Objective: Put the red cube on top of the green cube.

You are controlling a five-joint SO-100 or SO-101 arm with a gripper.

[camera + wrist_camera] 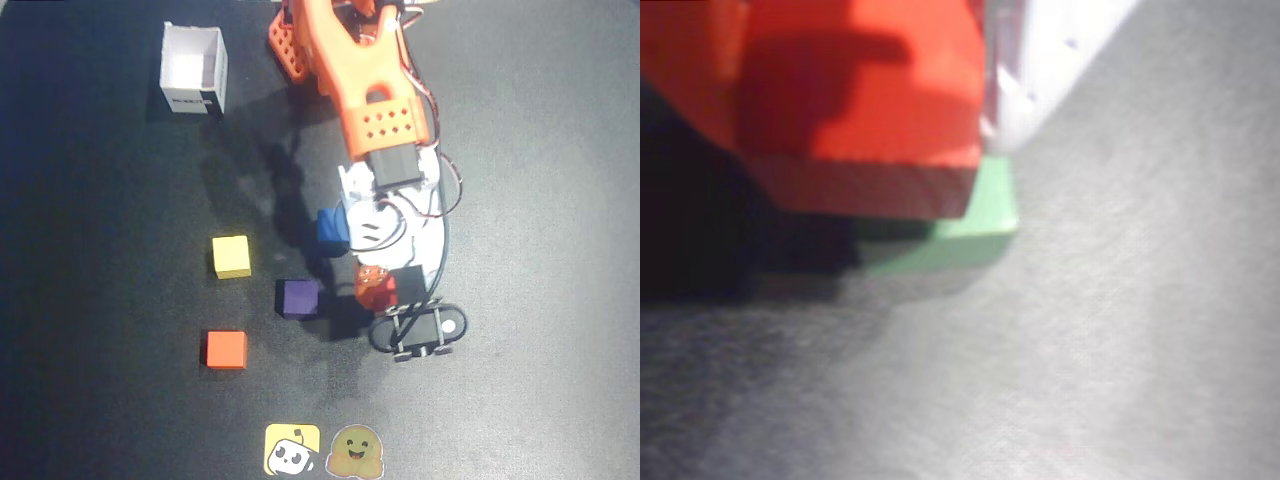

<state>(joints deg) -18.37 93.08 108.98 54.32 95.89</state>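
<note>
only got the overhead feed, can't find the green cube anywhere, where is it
Observer: In the wrist view the green cube sits directly under the red cube; only one corner of it shows.
Operator: is red resting on it
Observer: Cannot tell. Red covers most of it, and the line where they would meet is in shadow.
Operator: is the tool shut on red
Observer: The wrist view shows one white finger of the tool against red's side; the other finger, orange, is at red's left side.
</note>
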